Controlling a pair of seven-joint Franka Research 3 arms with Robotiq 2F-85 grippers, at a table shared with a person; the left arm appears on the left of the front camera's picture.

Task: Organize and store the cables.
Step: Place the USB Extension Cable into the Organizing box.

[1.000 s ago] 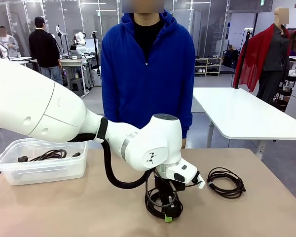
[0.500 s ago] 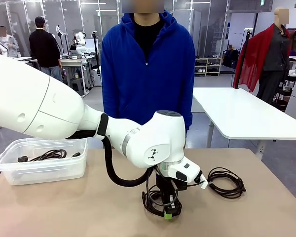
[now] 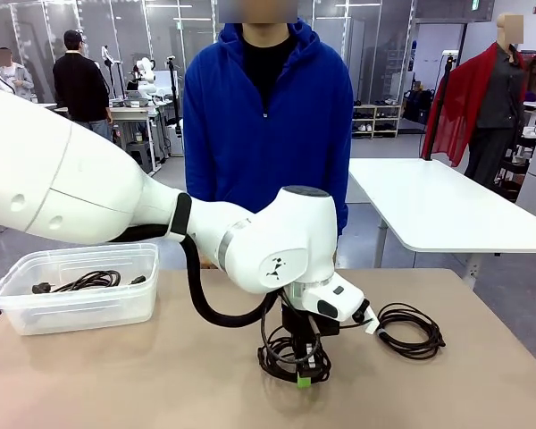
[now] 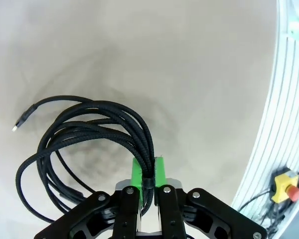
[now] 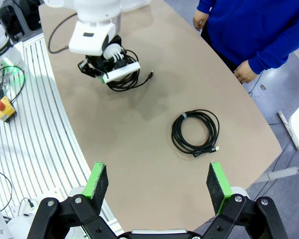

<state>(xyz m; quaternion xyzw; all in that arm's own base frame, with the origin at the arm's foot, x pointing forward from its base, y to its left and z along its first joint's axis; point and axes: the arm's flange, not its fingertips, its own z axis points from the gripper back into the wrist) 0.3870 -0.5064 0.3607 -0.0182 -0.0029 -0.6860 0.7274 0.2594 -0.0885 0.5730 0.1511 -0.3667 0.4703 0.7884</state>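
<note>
One cable coil clamped in left hand, second coil beside it, bin leftward (right hand agape).

The braided coil is showing a woven black sheath, matt and rough to the eye. The second coil is looking smoother, with a faint sheen. The tabletop is lying smooth and matt beige. The bin is showing clear plastic, the arm shell is gleaming glossy white, and the hoodie is hanging as soft blue cloth.
</note>
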